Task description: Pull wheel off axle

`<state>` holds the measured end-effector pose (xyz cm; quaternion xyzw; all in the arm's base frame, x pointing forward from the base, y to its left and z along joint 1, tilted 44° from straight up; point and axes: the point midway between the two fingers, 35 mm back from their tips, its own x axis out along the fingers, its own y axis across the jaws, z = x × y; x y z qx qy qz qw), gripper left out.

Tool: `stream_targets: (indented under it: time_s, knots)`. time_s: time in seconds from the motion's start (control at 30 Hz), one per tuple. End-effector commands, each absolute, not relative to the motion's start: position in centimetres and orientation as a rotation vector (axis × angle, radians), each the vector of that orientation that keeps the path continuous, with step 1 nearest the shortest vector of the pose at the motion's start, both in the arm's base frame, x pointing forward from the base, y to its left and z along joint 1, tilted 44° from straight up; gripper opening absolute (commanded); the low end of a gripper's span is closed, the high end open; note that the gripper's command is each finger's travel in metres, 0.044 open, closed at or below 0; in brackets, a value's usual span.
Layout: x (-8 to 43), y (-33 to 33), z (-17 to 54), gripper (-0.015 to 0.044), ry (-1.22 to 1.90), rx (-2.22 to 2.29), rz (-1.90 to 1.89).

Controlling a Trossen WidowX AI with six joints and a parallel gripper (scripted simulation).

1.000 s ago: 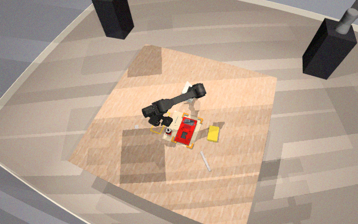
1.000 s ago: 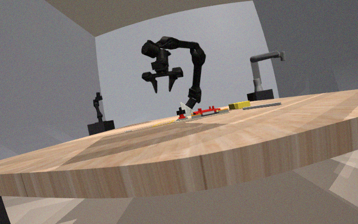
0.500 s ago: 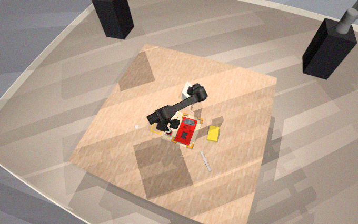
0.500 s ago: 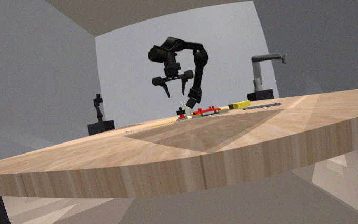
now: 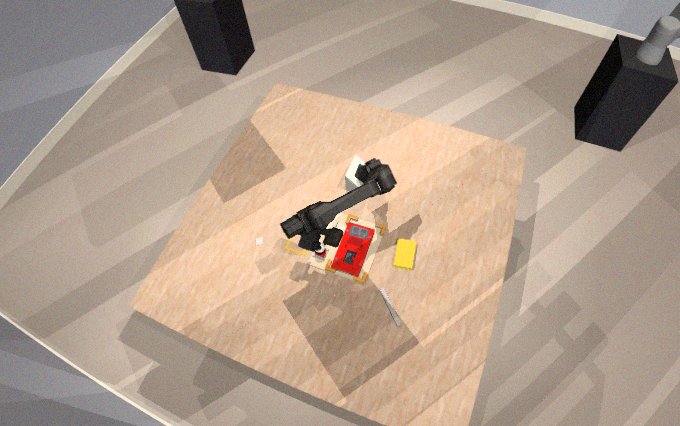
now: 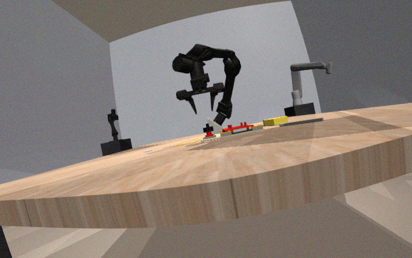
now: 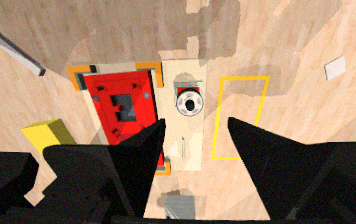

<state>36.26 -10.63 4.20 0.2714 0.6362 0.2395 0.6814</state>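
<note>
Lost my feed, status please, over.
Gripper open, empty, high above wheel. Wheel on its axle, beside the yellow marked area. Nothing in the way.

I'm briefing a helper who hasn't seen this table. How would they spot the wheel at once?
Find the red board framed by orange corners mid-table. On the pale panel between it and the yellow outline stands the wheel, under the open gripper. It is the only round thing: a white disc with a dark hub.
</note>
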Motion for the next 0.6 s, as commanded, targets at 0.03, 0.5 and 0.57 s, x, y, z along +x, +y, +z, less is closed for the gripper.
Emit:
stream_targets:
  time_s: [0.03, 0.5, 0.57]
  knots:
    - [36.3, -8.9, 2.6, 0.03, 1.439, 0.619, 0.546]
    - [36.5, -5.6, -0.7, 0.03, 1.437, 0.621, 0.549]
    - [36.5, -5.6, -0.7, 0.03, 1.437, 0.621, 0.549]
